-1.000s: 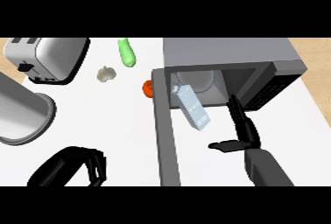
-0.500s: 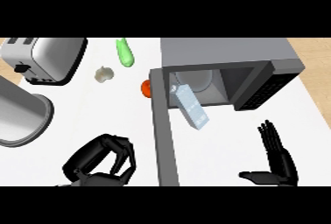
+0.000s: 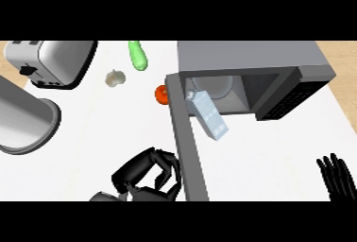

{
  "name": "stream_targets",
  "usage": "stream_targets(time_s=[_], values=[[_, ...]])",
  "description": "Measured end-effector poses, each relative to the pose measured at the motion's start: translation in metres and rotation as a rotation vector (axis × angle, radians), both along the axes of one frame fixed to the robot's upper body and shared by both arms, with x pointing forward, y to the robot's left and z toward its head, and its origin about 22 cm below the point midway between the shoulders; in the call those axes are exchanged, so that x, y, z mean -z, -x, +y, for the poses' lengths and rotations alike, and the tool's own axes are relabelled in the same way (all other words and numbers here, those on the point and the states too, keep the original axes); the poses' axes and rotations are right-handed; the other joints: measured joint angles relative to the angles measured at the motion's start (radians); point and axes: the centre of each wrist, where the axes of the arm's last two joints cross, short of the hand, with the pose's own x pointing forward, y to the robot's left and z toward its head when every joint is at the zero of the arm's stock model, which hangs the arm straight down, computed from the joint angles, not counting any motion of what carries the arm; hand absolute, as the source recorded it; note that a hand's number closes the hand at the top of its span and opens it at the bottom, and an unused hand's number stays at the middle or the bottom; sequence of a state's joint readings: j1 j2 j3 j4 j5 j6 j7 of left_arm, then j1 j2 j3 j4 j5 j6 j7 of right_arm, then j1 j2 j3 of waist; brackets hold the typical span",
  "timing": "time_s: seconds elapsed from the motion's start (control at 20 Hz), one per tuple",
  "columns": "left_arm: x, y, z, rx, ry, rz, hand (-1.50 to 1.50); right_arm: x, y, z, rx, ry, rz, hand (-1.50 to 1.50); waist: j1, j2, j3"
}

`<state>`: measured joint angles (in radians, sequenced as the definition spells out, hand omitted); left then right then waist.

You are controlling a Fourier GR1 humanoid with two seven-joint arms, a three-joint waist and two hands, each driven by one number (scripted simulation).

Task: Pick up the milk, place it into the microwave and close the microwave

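**Milk in the open microwave, door not shut**

The microwave (image 3: 254,59) is the big grey box near the top of the counter (image 3: 90,127); its door (image 3: 190,142) is swung wide open and sticks out toward the robot like a long grey bar. The milk (image 3: 209,116) is a light blue carton; it lies tilted at the front of the microwave's opening, with its top end inside and its lower end poking out over the counter, just beside the door.

The left hand (image 3: 150,175) is on the outer side of the door, right up against it, near the door's far end; its fingers are curled in and they hold nothing that can be seen. The right hand (image 3: 338,177) is on the other side of the door, well apart from the microwave; its fingers are straight and relaxed, pointing up; it holds nothing.

On the far side of the door from the milk, a small red thing (image 3: 161,94) peeks out beside the microwave; farther that way lie a pale garlic-like lump (image 3: 115,78), a green vegetable (image 3: 137,55), a silver toaster (image 3: 49,61) and a big grey pot (image 3: 21,123).
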<state>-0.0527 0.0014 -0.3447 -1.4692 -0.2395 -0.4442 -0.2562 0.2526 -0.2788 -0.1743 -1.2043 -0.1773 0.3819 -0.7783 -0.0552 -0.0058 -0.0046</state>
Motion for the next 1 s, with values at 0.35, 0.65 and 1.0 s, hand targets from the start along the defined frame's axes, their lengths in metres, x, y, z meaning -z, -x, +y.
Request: stream_targets(time_s=[0.35,0.65,1.0], values=[[0.022,0.016,-0.058,0.075,-0.033,0.051,1.50,-0.045,0.014,0.005,-0.103,-0.057,-0.067,-1.50,-0.004,0.005,0.001],[0.020,0.022,-0.096,0.020,-0.066,0.029,1.50,-0.080,0.009,0.018,-0.218,-0.098,-0.113,-1.50,-0.019,0.010,0.001],[0.014,0.016,-0.116,-0.083,-0.096,-0.010,1.50,-0.117,0.004,0.032,-0.349,-0.100,-0.163,-1.50,-0.055,0.018,0.000]])
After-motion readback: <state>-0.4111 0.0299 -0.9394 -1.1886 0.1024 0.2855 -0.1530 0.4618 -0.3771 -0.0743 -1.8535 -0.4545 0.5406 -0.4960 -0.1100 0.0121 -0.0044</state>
